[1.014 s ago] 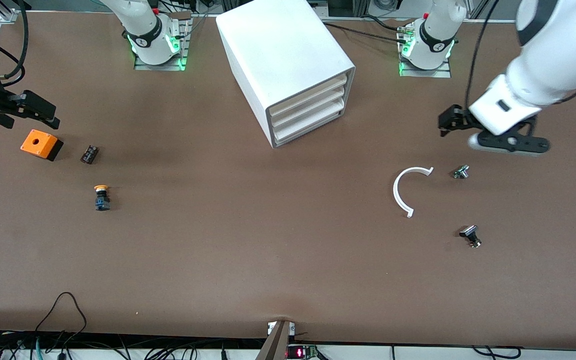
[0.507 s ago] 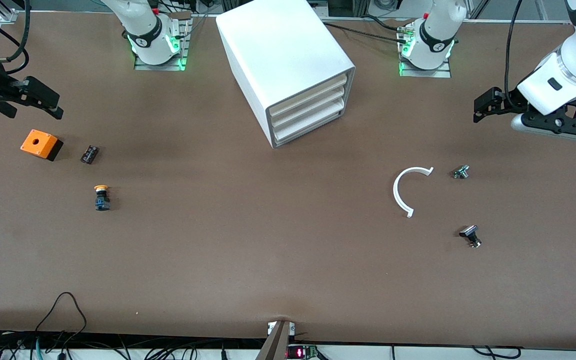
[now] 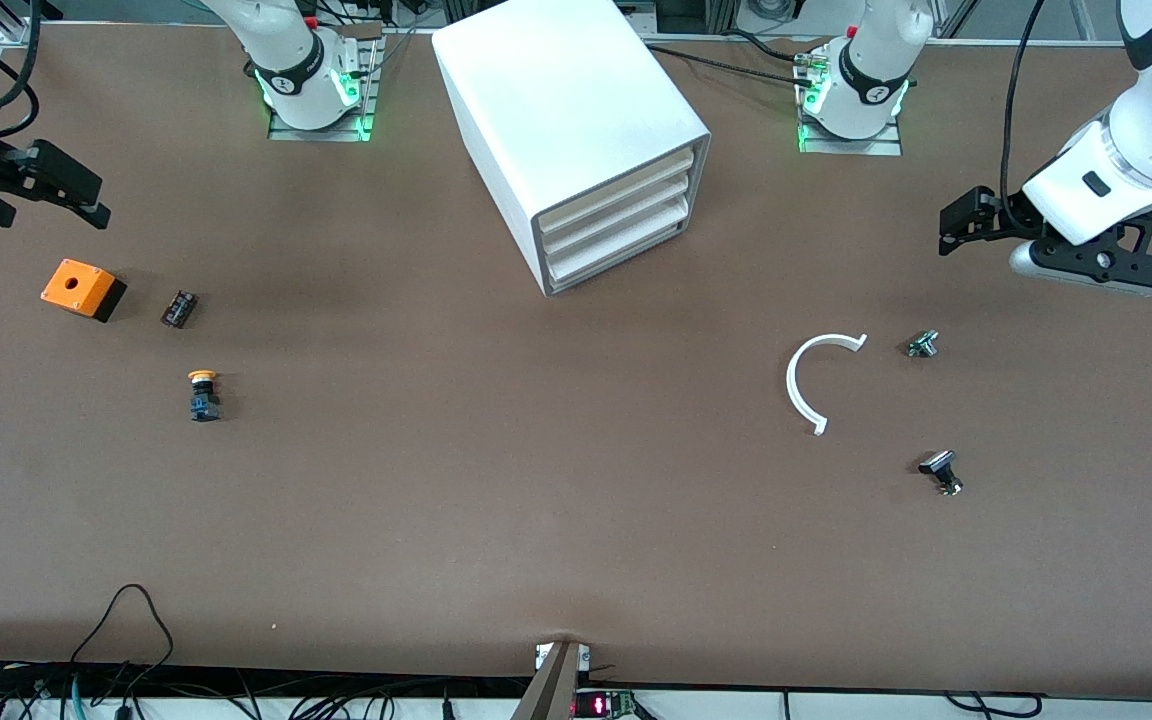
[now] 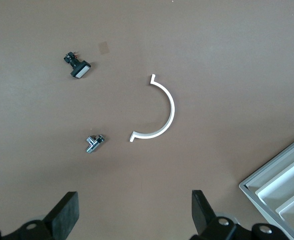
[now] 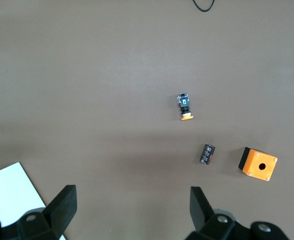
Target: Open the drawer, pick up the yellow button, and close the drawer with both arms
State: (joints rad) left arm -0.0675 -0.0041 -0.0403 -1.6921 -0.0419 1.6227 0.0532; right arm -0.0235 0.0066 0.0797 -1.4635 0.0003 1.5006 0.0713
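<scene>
The white cabinet (image 3: 576, 120) stands between the two arm bases, and its uppermost drawer (image 3: 621, 183) sits shut, flush with the two below it. The button (image 3: 202, 393), with a yellow-orange cap on a blue-black body, lies on the table toward the right arm's end. It also shows in the right wrist view (image 5: 186, 107). My right gripper (image 3: 86, 205) hangs open and empty over the table edge by the orange box (image 3: 82, 288); in its wrist view (image 5: 131, 205) nothing is between the fingers. My left gripper (image 3: 956, 228) hangs open and empty over the left arm's end (image 4: 134, 212).
A small black part (image 3: 178, 308) lies beside the orange box. A white C-shaped strip (image 3: 798, 380), a small silver part (image 3: 922, 344) and a black-and-silver part (image 3: 941, 471) lie toward the left arm's end. Cables run along the table edge nearest the camera.
The left gripper has swung away from the cabinet toward the left arm's end of the table. The right gripper has drifted a little toward the robots' side. The drawer and button have not moved.
</scene>
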